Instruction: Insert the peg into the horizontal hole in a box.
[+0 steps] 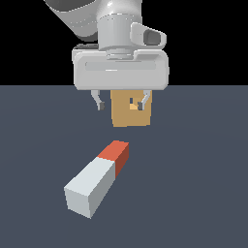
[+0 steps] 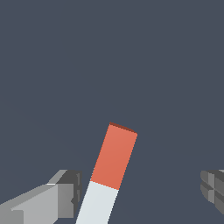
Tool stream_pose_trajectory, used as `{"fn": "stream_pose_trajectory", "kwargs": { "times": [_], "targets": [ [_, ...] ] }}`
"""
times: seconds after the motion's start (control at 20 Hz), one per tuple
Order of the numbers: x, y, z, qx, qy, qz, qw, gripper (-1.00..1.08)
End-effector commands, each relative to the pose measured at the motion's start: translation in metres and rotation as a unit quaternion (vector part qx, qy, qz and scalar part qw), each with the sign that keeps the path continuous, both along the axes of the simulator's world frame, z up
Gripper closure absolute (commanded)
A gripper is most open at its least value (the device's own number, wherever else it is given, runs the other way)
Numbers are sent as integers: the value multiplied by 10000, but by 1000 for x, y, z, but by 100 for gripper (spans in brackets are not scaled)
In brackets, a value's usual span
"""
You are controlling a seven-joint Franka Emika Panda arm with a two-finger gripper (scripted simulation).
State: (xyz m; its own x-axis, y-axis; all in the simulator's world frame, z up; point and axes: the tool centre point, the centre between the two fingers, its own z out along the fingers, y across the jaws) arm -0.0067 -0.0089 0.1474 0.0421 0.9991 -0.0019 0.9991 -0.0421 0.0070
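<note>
Peg (image 1: 98, 178) lies flat on the dark grey floor (image 1: 193, 193), nothing touching it. Long axis runs on a diagonal in the exterior view: pale grey-white end nearest the camera at about 7 o'clock, red-orange end pointing away toward 1 o'clock, roughly toward the box. White section makes up most of the length; red section is the shorter part.

Box (image 1: 131, 109) stands upright beyond the peg, tan face toward the camera, well apart from the peg's red tip. Hole (image 1: 132, 104) shows as a small dark square near the middle of that face, partly masked by a fingertip, so its edges are hard to read.

Gripper (image 1: 120, 104) hangs above the floor in front of the box, fingers (image 1: 100, 103) spread wide and holding nothing. It sits at 12 o'clock from the peg's red end, clear of it.

Wrist view: peg (image 2: 109, 175) passes between the two finger pads (image 2: 65, 197), with bare floor (image 2: 109, 57) on either side of it. Red end is fully visible; the white end runs out of frame.
</note>
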Motion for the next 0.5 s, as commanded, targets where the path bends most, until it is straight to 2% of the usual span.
{"fn": "stream_pose_trajectory", "kwargs": {
  "times": [0.0, 0.25, 0.45],
  "targets": [
    [-7, -23, -14, -3, 9, -314, 9995, -92],
    [-28, -72, -46, -1, 20, -1028, 9947, -92],
    [-42, -96, -63, 2, 26, -1407, 9900, -92]
  ]
}}
